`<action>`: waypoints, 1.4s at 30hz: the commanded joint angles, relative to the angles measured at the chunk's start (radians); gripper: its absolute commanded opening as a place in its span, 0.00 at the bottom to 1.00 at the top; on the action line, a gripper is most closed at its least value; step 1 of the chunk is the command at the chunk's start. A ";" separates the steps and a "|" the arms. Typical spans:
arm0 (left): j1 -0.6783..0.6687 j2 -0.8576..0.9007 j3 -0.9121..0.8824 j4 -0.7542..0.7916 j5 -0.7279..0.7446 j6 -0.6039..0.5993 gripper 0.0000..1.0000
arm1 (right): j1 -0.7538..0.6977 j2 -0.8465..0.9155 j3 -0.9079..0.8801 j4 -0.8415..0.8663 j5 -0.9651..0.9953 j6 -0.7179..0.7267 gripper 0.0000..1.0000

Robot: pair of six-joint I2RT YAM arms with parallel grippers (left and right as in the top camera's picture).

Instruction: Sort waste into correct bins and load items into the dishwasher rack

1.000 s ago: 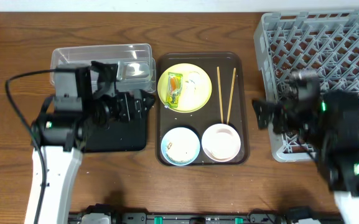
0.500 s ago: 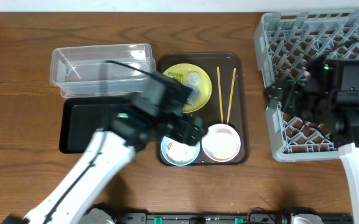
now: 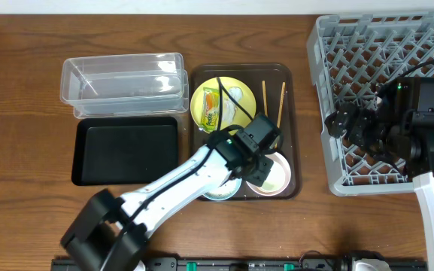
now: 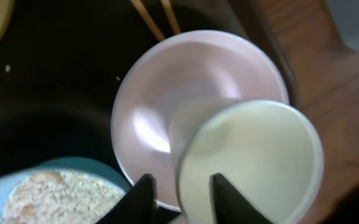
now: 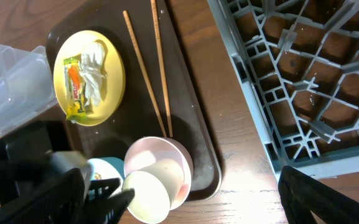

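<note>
**A:** Overhead first. Seeing the clear tub [image 3: 119,83] bare, and the black tray [image 3: 126,154] in front of it just as bare. No waste binned.

**B:** Same on the dishwasher rack [image 3: 367,53]. Can't spot a single dish on the lattice that shows.

**A:** All of it over on the brown serving tray [image 3: 290,90]. At the back, the yellow plate [image 3: 228,86], carrying the green-yellow wrapper [image 3: 210,111] and the crumpled paper scrap [image 3: 235,105]. Beside it, to the right, two chopsticks [image 3: 264,105].

**B:** And the left gripper [image 3: 265,169] down over the tray's front right corner. Right gripper [image 3: 337,124] hovering at the rack's left edge.

**A:** Over to the left wrist. Filling the frame with the white cup [image 4: 254,162], overlapping the white-pink bowl [image 4: 167,93]. Straddling the cup's near rim with the fingers [image 4: 139,196], one outside and one over the mouth. Can't tell whether pinching or merely poised.

**B:** Bottom left, the light blue bowl [image 4: 86,167], just beside the pink one, with rice-like crumbs [image 4: 48,196] inside.

**A:** Right wrist now. Looking past the rack's corner to the tray. Jaws spread wide, holding nothing.

**B:** Confirms the count: plate, wrapper, paper, chopsticks, both bowls and cup, all on the tray.

**A:** Calling it barely begun, then. Judging the cup to be the first item, probably bound for the rack.

**B:** Left to do: wrapper, paper and crumbs into their bins, then plate, both bowls and chopsticks across to the rack.
</note>
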 commanded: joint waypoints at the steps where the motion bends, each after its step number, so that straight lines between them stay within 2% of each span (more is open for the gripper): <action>1: 0.000 0.034 0.021 0.009 -0.025 0.002 0.21 | -0.005 -0.003 0.021 0.001 -0.008 0.010 0.97; 2: 0.000 0.040 0.021 0.008 -0.025 0.002 0.19 | -0.005 -0.003 0.021 0.003 -0.008 0.010 0.97; 4: 0.001 0.040 0.022 0.008 -0.019 0.001 0.06 | -0.005 -0.003 0.021 0.005 -0.009 0.010 0.97; 10: 0.018 -0.053 0.074 -0.031 0.009 0.000 0.06 | -0.005 -0.003 0.021 0.012 -0.008 0.009 0.99; 14: 0.109 -0.169 0.109 -0.086 0.064 -0.025 0.06 | -0.005 -0.003 0.021 0.049 -0.070 -0.062 0.99; 17: 0.250 -0.251 0.110 -0.082 0.275 -0.025 0.06 | -0.005 -0.003 0.021 0.121 -0.245 -0.204 0.99; 20: 0.467 -0.295 0.109 -0.081 0.602 -0.024 0.06 | -0.002 -0.003 0.021 0.206 -0.455 -0.314 0.96; 25: 0.732 -0.276 0.108 -0.047 1.143 -0.021 0.06 | 0.084 0.003 0.021 0.347 -0.691 -0.369 0.90; 29: 0.809 -0.259 0.107 -0.025 1.374 -0.021 0.06 | 0.235 0.021 0.021 0.472 -0.711 -0.355 0.90; 33: 0.812 -0.260 0.107 -0.036 1.381 -0.032 0.06 | 0.352 0.052 0.021 0.620 -0.707 -0.309 0.90; 40: 0.812 -0.260 0.107 -0.037 1.381 -0.040 0.06 | 0.388 0.112 0.021 0.737 -0.685 -0.269 0.92; 42: 0.812 -0.260 0.107 -0.037 1.381 -0.040 0.06 | 0.389 0.129 0.021 0.750 -0.716 -0.270 0.86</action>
